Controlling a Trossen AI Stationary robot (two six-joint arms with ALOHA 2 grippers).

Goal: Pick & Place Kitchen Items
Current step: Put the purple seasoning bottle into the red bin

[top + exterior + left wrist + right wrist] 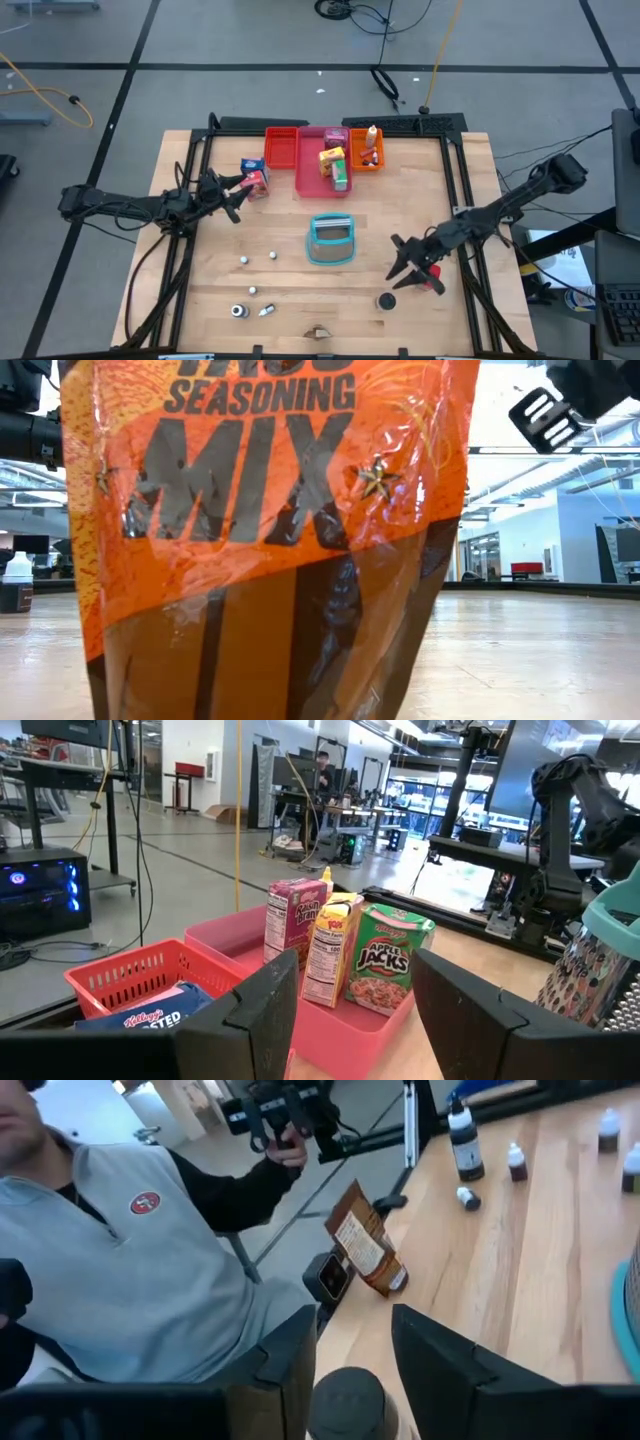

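A: On the wooden counter (300, 290), near its back edge, three plastic trays stand in a row: a red tray (281, 147), a pink tray (312, 170) and an orange tray (366, 156).

B: What do they hold?

A: Three cereal cartons (340, 950) of printed cardboard stand upright, side by side, in the pink one. An orange bottle (372, 140) is in the orange one. The red one has lattice walls.

B: And the left gripper?

A: The left gripper (240, 195) is near the left of the trays, its flat dark fingers apart and holding nothing. A red carton (256, 177) and a blue one lie just beside it.

B: The right gripper?

A: The right gripper (410, 268) is at the right front of the counter. Its fingers are apart, with a dark round cap (345, 1400) below them. A teal-framed grater (331, 241) sits in the middle, and a glossy orange seasoning packet (270, 530) stands at the front edge.
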